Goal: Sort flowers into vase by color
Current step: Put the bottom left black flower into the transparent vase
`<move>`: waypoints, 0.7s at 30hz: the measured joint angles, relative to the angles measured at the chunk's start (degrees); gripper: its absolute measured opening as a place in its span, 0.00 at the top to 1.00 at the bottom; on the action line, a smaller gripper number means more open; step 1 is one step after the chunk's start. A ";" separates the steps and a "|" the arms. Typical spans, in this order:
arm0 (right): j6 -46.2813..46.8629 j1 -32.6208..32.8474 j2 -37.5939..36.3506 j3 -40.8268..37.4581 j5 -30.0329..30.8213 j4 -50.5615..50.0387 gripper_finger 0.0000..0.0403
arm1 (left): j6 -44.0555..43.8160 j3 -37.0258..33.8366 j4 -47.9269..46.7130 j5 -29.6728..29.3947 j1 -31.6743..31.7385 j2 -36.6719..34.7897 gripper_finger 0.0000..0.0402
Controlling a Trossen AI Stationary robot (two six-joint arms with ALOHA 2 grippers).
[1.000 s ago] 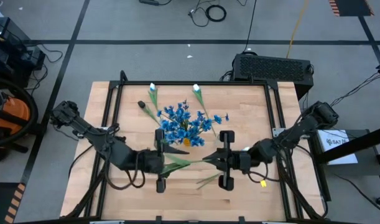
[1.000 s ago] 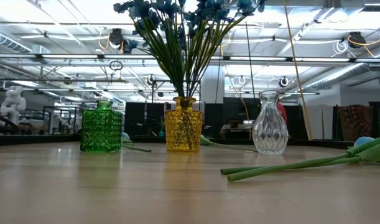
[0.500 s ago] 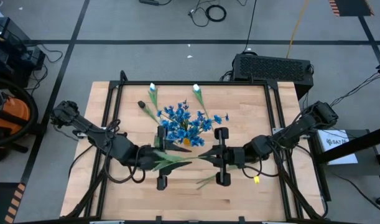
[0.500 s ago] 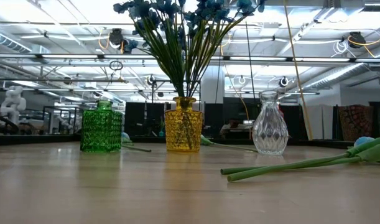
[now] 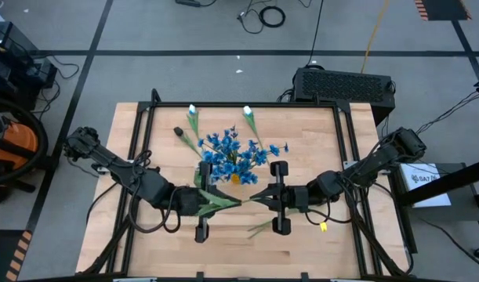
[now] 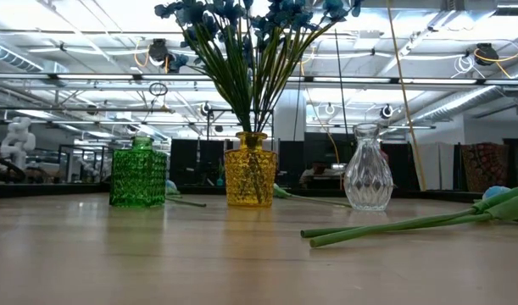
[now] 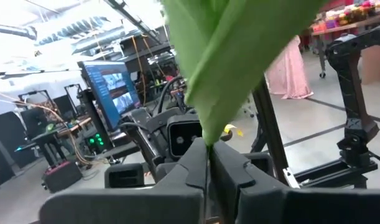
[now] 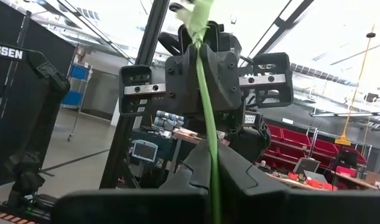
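— Between the two sets of jaws, mid-table, what is that green thing?

— One flower stem [image 5: 227, 200] with long leaves, stretched from the left gripper [image 5: 201, 199] across to the right gripper [image 5: 263, 197]. Both are pinched shut on it, one at each end. In the left wrist view the fingers [image 7: 196, 165] meet with a broad green leaf [image 7: 230, 62] rising straight out from between them. In the right wrist view a thin green stalk [image 8: 206, 124] runs up from the closed tips toward the other gripper facing it.

— Can you see its bloom?

— No, I cannot tell which colour it carries; only stem and leaf show.

— And just beyond the jaws?

— Past them, toward the far edge, stands the yellow vase [image 6: 250, 180] packed with the blue flowers [image 5: 233, 153], upright. On one side of it is a green vase [image 6: 138, 176], on the other a clear glass vase [image 6: 367, 176].

— Anything lying loose?

— Two white tulip buds [image 5: 248, 113] on stems lie near the far edge, and a dark bud [image 5: 178, 131] lies beside the blue cluster on the left arm's side. On the near side of the right jaws, another green stem [image 5: 260, 227] lies flat on the wooden table [image 5: 317, 157]; the low view shows stems [image 6: 411, 224] resting on the boards.
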 joint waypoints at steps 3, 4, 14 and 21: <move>1.15 0.02 0.00 0.00 2.11 -0.30 0.99 | 0.02 0.01 -0.87 -0.28 -0.01 0.00 0.96; 1.25 0.02 0.00 0.00 2.56 -1.00 0.98 | 0.04 -0.01 -1.38 -0.63 -0.01 0.00 0.96; 0.09 1.05 -0.04 0.22 16.00 -2.91 0.89 | -0.16 -0.05 -9.38 -5.15 0.01 -5.51 0.98; -0.35 1.09 -0.04 0.17 16.69 -3.10 0.90 | -2.28 -0.03 -16.97 -4.72 -0.18 -11.44 0.98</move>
